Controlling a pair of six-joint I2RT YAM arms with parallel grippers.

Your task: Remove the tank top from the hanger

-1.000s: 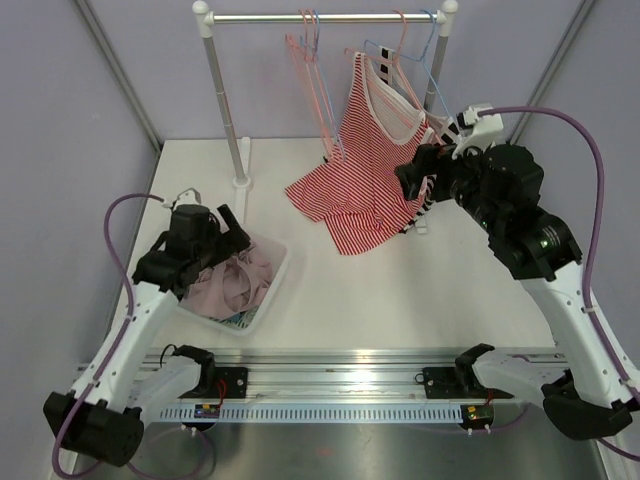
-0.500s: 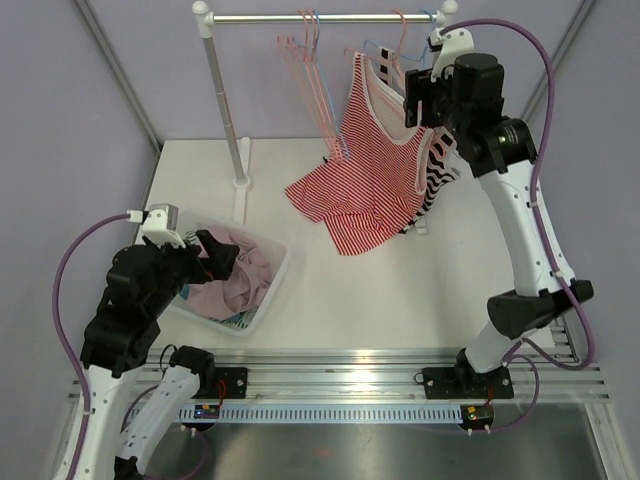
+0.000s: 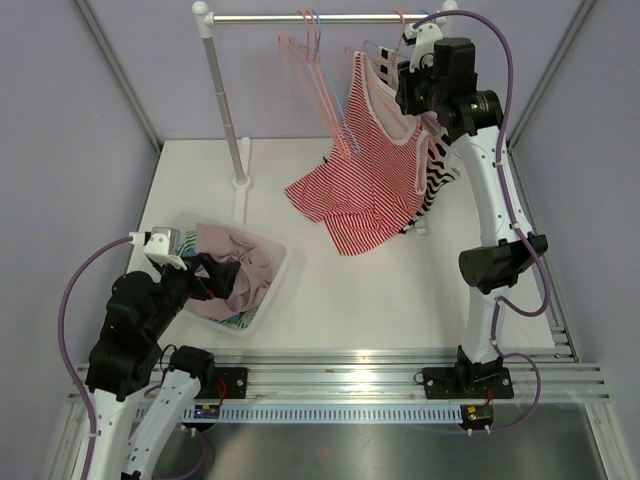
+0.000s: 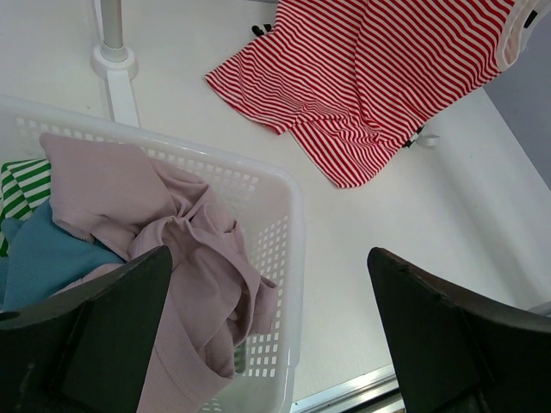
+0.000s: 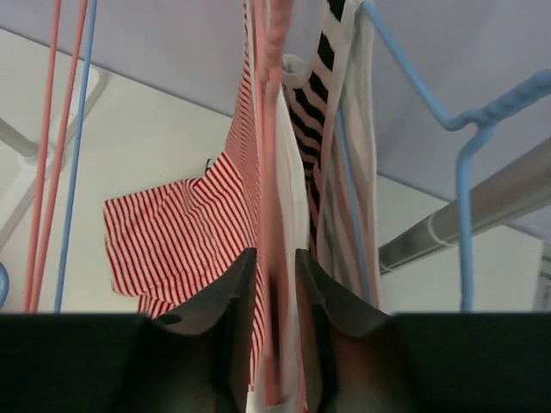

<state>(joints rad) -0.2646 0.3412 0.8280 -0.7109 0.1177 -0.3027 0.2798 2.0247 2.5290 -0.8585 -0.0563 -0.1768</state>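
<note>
Lavender walls close in a white counter with two arms bolted at its near edge. At the far left, the left hand hovers with its fingers spread wide and empty over the one white laundry basket, which holds a pink garment and bits of teal and green-striped cloth. Behind it stands one clothes rail on two white posts. A small bunch of bare wire hangers, pink and blue, hangs near its middle; their number is too fine to count.

Next comes the one red-and-white striped tank top. It hangs from a pink hanger near the rail's right end. Its long axis runs down from the rail, and its hem lies spread on the counter to the left. Just behind it hangs a black-and-white striped garment by a blue hanger.

The right hand is up at the tank top's shoulder. Its fingers stand narrowly either side of the pink hanger wire and the strap's white edge, which run edge-on between them. I cannot tell whether they press. The right arm is clearly the nearer, and the left is well apart. The strap probably has to slide off the hanger's end.
</note>
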